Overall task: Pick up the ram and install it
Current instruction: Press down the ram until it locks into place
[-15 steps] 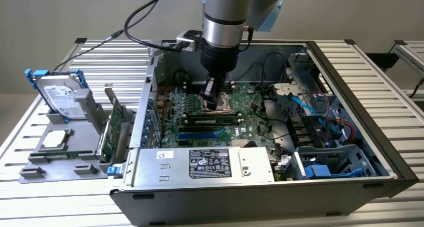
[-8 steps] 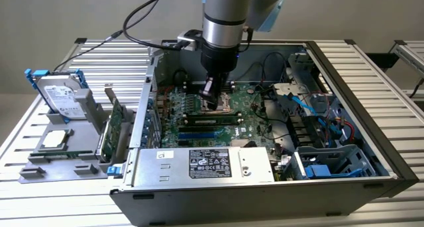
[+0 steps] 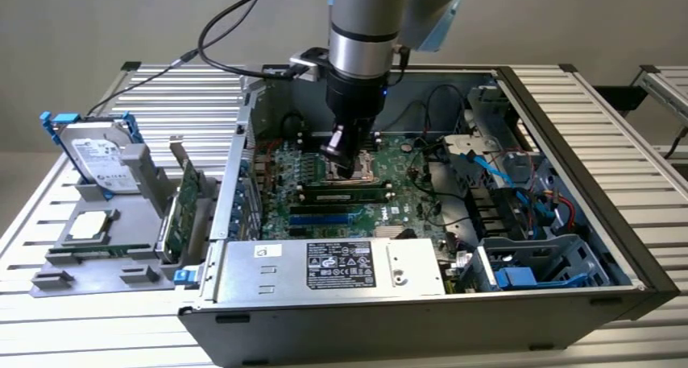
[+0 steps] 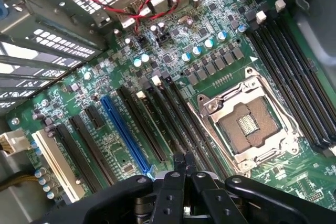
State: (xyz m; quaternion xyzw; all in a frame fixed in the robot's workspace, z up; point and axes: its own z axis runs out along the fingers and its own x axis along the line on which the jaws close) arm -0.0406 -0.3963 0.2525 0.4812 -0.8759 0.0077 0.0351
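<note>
An open computer case point(image 3: 602, 247) lies on its side on a slatted table point(image 3: 97, 336), the motherboard point(image 3: 322, 199) flat on its floor. The arm's gripper point(image 3: 341, 155) — fingers pressed together — hangs inside the case over the processor socket point(image 4: 249, 127), with the ram point(image 3: 344, 196) seated in a slot just in front of it. A power supply point(image 3: 333, 267) fills the near wall. Outside, toward the exterior view's left, a hard drive point(image 3: 99, 159) and an expansion card point(image 3: 185, 199) stand upright in a holder point(image 3: 97, 263) — right beside the case.

Pincer point(image 4: 185, 162) shut, arm point(image 3: 363, 30) upright
</note>
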